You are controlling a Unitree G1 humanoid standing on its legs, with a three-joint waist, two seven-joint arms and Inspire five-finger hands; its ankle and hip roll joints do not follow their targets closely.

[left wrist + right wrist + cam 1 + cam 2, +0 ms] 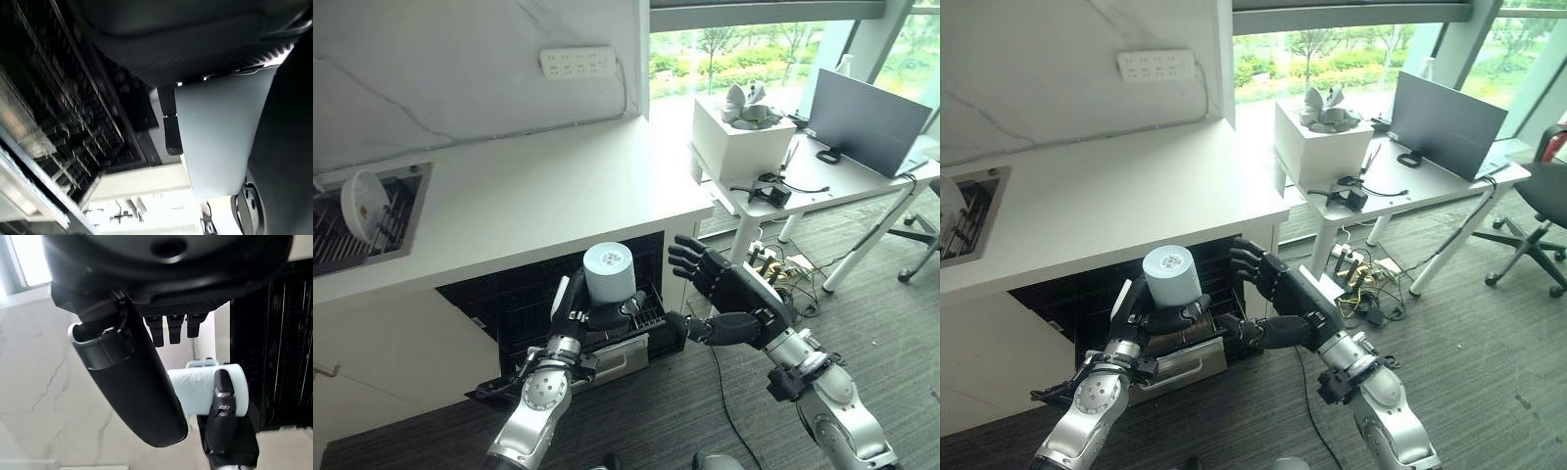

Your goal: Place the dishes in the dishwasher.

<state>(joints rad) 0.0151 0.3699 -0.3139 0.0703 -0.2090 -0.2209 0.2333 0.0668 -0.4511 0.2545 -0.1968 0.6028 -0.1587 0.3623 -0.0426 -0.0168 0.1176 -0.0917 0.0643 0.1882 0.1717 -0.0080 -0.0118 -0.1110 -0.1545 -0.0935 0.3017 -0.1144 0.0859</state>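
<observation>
A smooth, pale blue cylindrical cup (609, 271) sits upside down, flat base up, in the left robot hand (592, 315), whose dark fingers curl around its lower rim. It hangs just in front of the open dishwasher (509, 304) with its black wire rack, under the matte white counter (538, 196). The right robot hand (729, 294) is beside it, fingers spread, empty. A white plate (364, 206) leans in the sink rack.
</observation>
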